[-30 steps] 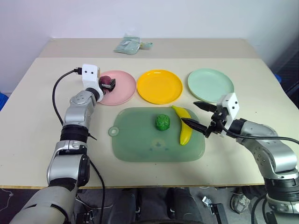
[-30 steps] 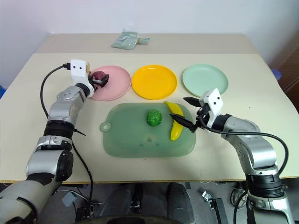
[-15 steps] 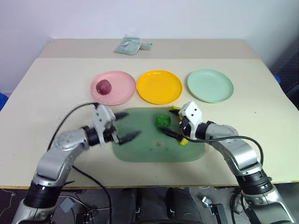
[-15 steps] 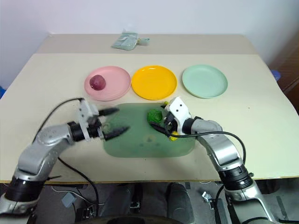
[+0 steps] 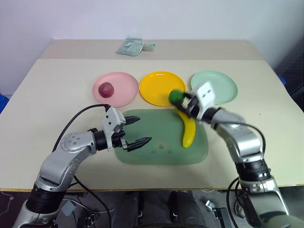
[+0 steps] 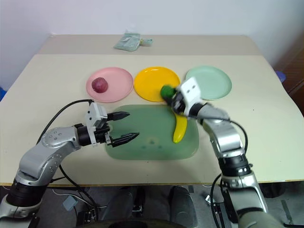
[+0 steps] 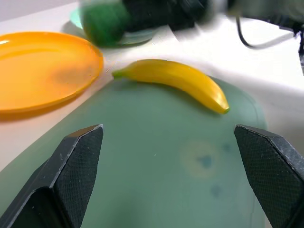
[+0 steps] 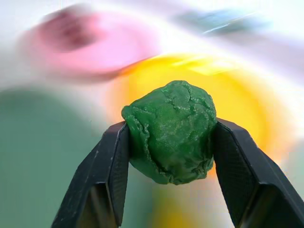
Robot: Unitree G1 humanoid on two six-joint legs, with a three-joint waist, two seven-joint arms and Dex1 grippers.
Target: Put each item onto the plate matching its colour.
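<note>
My right gripper [image 5: 179, 98] is shut on the bumpy green vegetable [image 8: 170, 131], held in the air over the near right edge of the yellow-orange plate [image 5: 159, 87]. The yellow banana [image 5: 188, 128] lies on the green mat, just below that gripper. The dark reddish-purple fruit [image 5: 105, 88] rests on the pink plate [image 5: 122, 87]. The pale mint green plate [image 5: 223, 85] stands behind my right wrist. My left gripper [image 5: 135, 130] hangs open over the mat's left part, holding nothing.
A translucent green mat [image 5: 152, 152] lies in the middle of the table, in front of the plates. A small pale green packet [image 5: 132, 45] sits near the far edge. A black cable runs from my left wrist.
My right gripper closed on the green vegetable and lifted it off the mat toward the plates. My left gripper moved from the pink plate to over the mat's left part, still open.
</note>
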